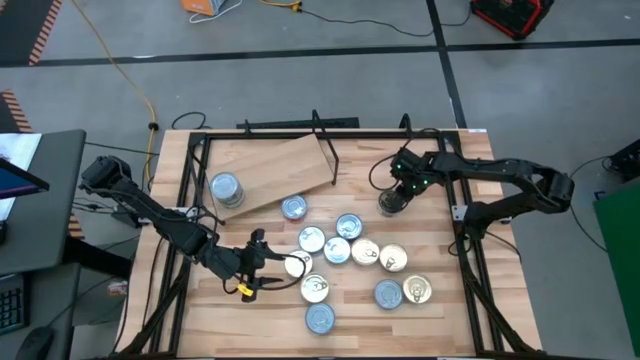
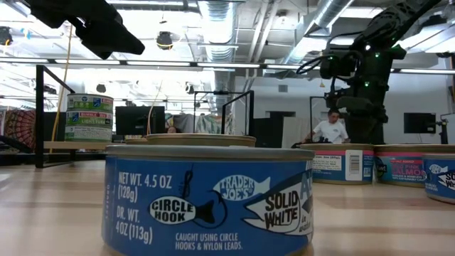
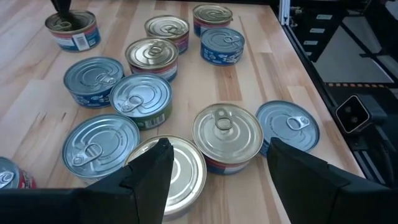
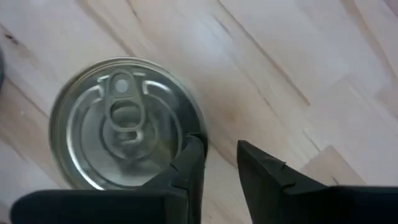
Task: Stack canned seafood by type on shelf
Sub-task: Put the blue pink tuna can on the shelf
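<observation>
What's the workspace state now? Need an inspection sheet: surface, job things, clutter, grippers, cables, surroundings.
Surface: butcher-block table, inside a black frame.
Job's things: shelf lies skewed at the far side, with two stacked tins on the shelf. The loose tins are clustered mid-table, unstacked. A lone tin sits apart.
Clutter: nothing seen.
Grippers: left gripper is over the cluster, fingers part open and empty. Right gripper is at the lone tin's rim, fingers a narrow gap apart and closing.
Cables: yellow cable on the floor.
Surroundings: desk, red case, person far behind.
</observation>
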Controlling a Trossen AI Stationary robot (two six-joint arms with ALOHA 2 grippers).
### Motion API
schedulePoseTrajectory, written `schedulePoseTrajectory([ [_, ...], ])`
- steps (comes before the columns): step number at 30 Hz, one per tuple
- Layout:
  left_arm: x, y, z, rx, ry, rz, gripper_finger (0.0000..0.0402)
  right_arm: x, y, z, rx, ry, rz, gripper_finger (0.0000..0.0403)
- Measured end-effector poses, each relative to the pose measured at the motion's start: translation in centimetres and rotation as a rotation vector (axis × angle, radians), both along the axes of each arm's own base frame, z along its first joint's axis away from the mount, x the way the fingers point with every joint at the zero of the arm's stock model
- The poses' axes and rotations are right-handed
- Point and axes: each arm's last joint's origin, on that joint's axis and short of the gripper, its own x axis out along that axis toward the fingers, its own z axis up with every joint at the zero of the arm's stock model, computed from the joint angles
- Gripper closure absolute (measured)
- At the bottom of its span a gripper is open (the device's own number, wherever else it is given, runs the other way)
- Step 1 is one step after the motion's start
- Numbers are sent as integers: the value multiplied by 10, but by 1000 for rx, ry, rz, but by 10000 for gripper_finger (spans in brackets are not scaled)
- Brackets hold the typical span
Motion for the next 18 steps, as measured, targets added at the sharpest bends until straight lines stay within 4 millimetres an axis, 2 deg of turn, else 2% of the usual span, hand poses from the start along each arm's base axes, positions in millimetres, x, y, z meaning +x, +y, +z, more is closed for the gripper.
schedulePoseTrajectory([
  [14, 0, 0, 0, 1, 2, 0, 155, -11, -10, -1, 30, 32, -98, 388],
  [18, 0, 0, 0, 1, 2, 0, 155, -12, -10, -1, 38, 37, -117, 385],
])
